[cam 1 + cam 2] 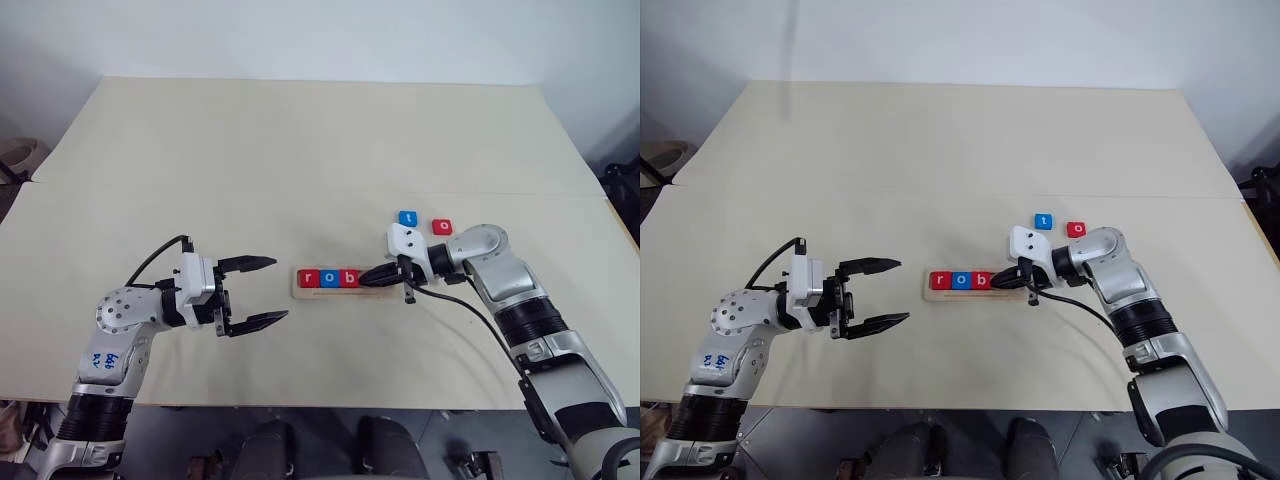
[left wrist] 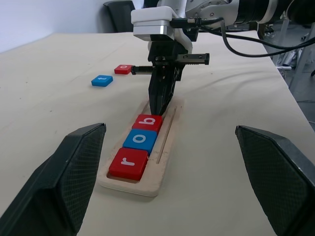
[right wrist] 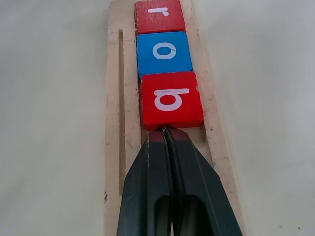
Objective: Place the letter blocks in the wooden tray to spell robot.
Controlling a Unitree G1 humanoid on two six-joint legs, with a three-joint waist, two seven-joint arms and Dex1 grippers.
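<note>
— Looking down from the head: where do the loose blocks lie?
— The red o block [image 1: 442,227] and blue t block [image 1: 407,217] sit on the counter [image 1: 300,150] beyond the right pincer [image 1: 372,277], nearer that arm. The left pincer [image 1: 262,292] hangs spread, well apart.
— And from the right wrist?
— The right pincer, pressed together and empty, rests its tips against the b block [image 3: 171,99] along the wooden tray's [image 3: 114,98] length; r and o lie beyond.

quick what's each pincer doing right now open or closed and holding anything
Left pincer: open, holding nothing, hovering apart from the wooden tray.
Right pincer: shut, holding nothing, tips against the red b block.
</note>
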